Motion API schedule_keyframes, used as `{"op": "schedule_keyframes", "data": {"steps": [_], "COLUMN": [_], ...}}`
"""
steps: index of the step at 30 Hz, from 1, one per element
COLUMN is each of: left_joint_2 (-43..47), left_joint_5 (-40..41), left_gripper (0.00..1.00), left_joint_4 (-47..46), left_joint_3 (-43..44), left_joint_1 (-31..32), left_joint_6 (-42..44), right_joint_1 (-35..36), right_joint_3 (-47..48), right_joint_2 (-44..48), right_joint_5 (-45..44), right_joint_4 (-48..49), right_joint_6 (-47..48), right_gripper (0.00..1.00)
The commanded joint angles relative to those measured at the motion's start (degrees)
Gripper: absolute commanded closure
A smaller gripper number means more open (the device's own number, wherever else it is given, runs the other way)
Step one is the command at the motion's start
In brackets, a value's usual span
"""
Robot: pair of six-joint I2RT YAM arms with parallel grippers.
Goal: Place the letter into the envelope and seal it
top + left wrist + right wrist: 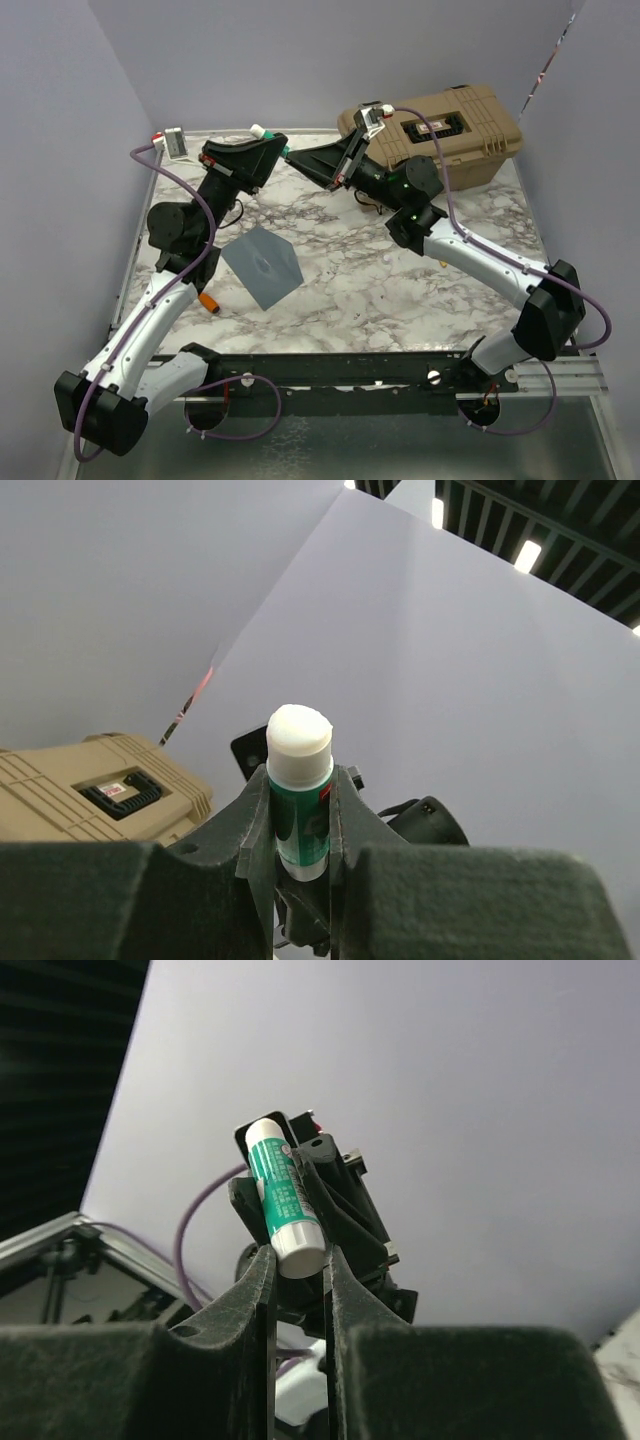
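Note:
The slate blue-grey envelope [262,265] lies flat on the marble table [400,290], left of centre, with a small mark in its middle. The letter is not in view. Both grippers are raised over the far middle of the table and meet tip to tip. My left gripper [268,150] [300,800] is shut on the body of a green glue stick [299,810] whose white end points up. My right gripper [300,162] [298,1255] closes its fingertips round the stick's other white end [300,1250].
A tan hard case [450,135] [90,790] stands at the back right, just behind the right arm. A small orange object [208,300] lies by the left arm, left of the envelope. Grey walls enclose the table on three sides.

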State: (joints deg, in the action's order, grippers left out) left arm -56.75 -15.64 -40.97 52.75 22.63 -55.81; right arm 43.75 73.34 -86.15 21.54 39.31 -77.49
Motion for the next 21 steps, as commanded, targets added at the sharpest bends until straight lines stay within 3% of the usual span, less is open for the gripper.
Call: {"op": "schedule_keyframes", "data": {"steps": [1, 7, 13, 17, 21], "left_joint_2": [1.5, 1.6, 1.8, 1.9, 2.1], "left_joint_5": [-3.5, -3.6, -5.3, -6.1, -5.2], "left_gripper": [1.00, 1.00, 1.00, 1.00, 1.00], "left_joint_4": [-0.6, -1.6, -3.9, -4.4, -4.5], "left_joint_3": [-0.8, -1.4, -1.6, -1.5, -1.8], "left_joint_1": [0.3, 0.2, 0.3, 0.3, 0.3], "left_joint_6": [2.1, 2.0, 4.0, 6.2, 6.3], "right_joint_1": [-1.1, -1.1, -0.9, -0.6, -0.5], "right_joint_3": [-0.5, -4.7, -2.4, -4.6, -5.4], "right_joint_2": [-2.0, -2.6, -6.7, -6.9, -10.3], "right_joint_5": [-0.4, -3.4, 1.3, -0.8, -2.3], "right_joint_4": [19.1, 27.5, 24.3, 24.7, 33.5], "right_joint_6": [-12.2, -17.6, -35.0, -43.1, -53.1], "right_gripper": [1.00, 1.00, 1.00, 1.00, 1.00]}}
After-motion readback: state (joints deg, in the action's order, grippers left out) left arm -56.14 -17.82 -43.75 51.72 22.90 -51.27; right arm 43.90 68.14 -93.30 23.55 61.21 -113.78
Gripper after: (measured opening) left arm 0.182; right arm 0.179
